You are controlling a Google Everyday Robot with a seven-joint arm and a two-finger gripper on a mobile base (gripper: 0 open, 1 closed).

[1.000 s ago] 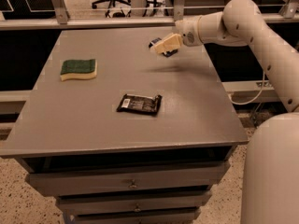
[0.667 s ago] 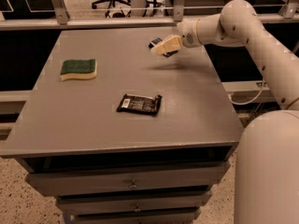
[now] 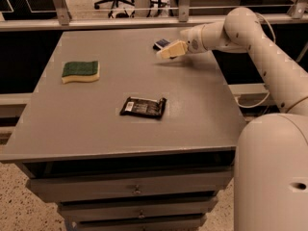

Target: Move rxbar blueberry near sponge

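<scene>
- Your cream-coloured tool (image 3: 166, 51) hangs low over the far right part of the grey flat-topped desk (image 3: 192, 95), reaching in from the right on the white jointed arm (image 3: 250, 37). You cannot tell how far open it is, but it has hold of nothing yet.
- The arm probably comes in this low and level because the target is flat and calls for a grip close to the surface.
- The small dark blue wrapped snack bar (image 3: 161, 43) shows just behind the tip of the tool, on its far side and partly hidden by it. Whether the two touch, you cannot tell, but the bar still lies on the desk.
- The rectangular wavy-edged sponge with a green top and yellow foam body (image 3: 80, 71) lies flat near the left edge, well apart from the tool and the blue bar, so the carry towards it looks not yet done.
- The larger black wrapped bar (image 3: 143, 107) lies flat near the middle, closer to the front edge. It sits below a straight line from the tool to the sponge, so a direct carry should pass behind it.
</scene>
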